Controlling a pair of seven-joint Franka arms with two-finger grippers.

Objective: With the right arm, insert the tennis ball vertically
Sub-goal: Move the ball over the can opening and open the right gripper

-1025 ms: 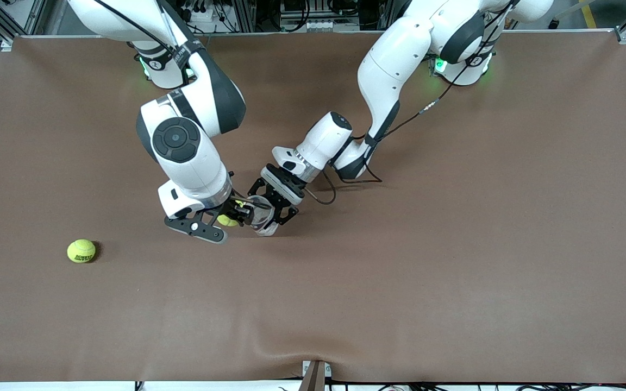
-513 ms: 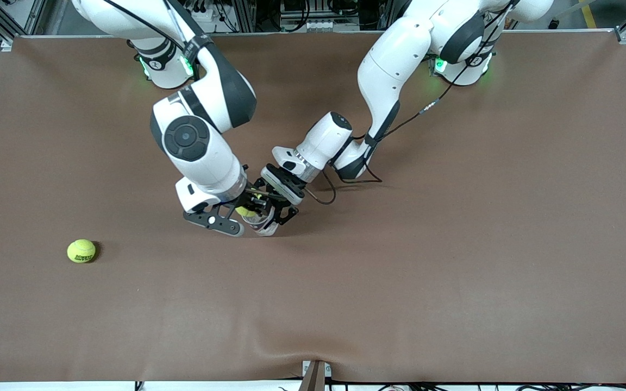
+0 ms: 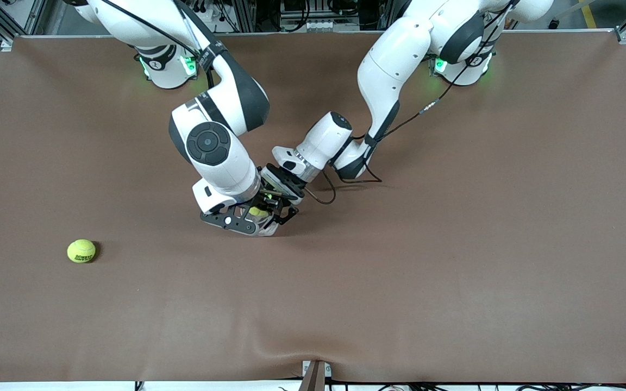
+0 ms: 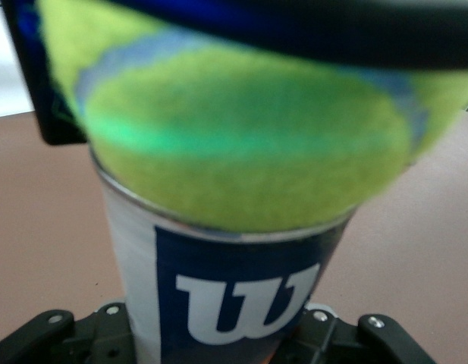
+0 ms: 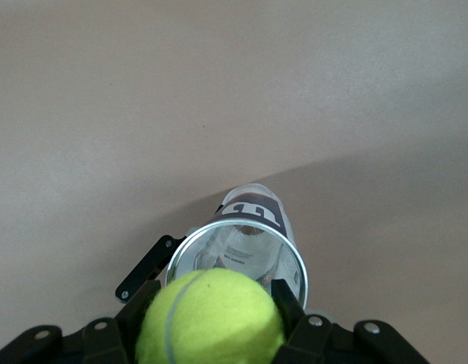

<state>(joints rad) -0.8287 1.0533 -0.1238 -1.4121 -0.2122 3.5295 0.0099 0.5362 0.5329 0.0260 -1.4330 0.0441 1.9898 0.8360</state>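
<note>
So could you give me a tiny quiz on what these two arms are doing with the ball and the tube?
1. True or false: the right tool holds a tennis ball over the open can.
2. What grips the Wilson can: A) left tool B) nothing
3. Where is the loose ball?

Key: 1 true. 2 A. 3 On the table, toward the right arm's end.
</note>
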